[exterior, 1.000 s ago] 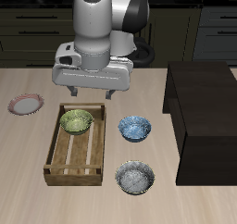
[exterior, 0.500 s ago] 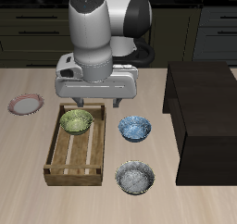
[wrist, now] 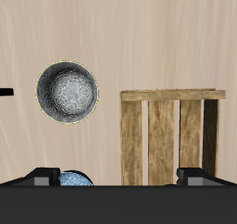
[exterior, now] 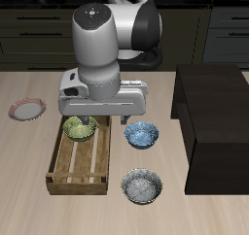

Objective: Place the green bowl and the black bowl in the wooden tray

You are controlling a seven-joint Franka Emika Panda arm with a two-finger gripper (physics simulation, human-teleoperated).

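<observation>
The green bowl [exterior: 80,130] sits inside the wooden tray [exterior: 62,171], at the tray's back end, partly covered by the arm. The black bowl [exterior: 141,186] stands on the table near the front edge, beside the tray. In the wrist view the black bowl [wrist: 67,91] lies apart from the tray [wrist: 171,135]; the green bowl does not show there. My gripper [exterior: 105,116] hangs above the tray's back end and the table beside it, open and empty, with both fingertips [wrist: 41,177] spread wide.
A light-blue patterned bowl [exterior: 142,134] stands beside the tray, behind the black bowl, and its edge shows in the wrist view [wrist: 74,180]. A pink plate [exterior: 27,110] lies near the table's far side edge. A tall black box [exterior: 212,122] fills the other side.
The arm has come forward and lower, over the tray's back end. The gripper stays open and empty. The bowls have not moved.
</observation>
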